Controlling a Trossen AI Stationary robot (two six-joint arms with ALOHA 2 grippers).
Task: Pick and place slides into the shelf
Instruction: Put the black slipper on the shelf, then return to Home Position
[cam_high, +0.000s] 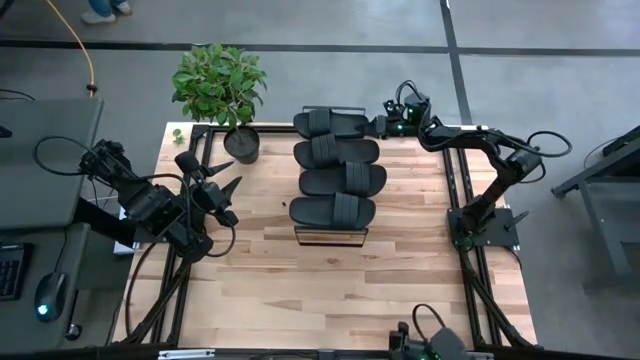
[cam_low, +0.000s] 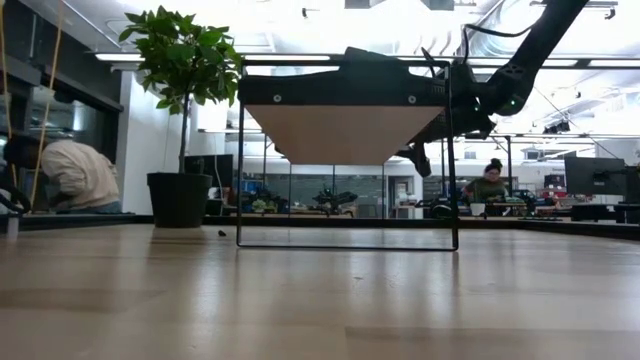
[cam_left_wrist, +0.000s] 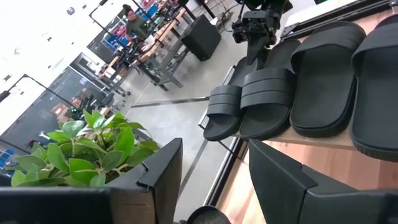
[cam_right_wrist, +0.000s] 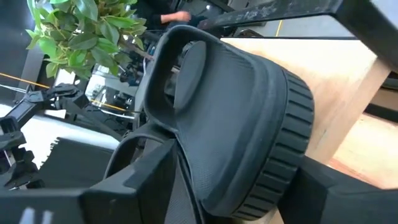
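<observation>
On top of the shelf (cam_high: 331, 236) all four slides (cam_high: 336, 167) lie in a row. At the far slide (cam_high: 330, 122) the right gripper (cam_high: 385, 124) looks mid-release, jaws parting around it; next it should back away. The left gripper (cam_high: 222, 172), near the potted plant (cam_high: 222, 88), has partly open jaws.
</observation>
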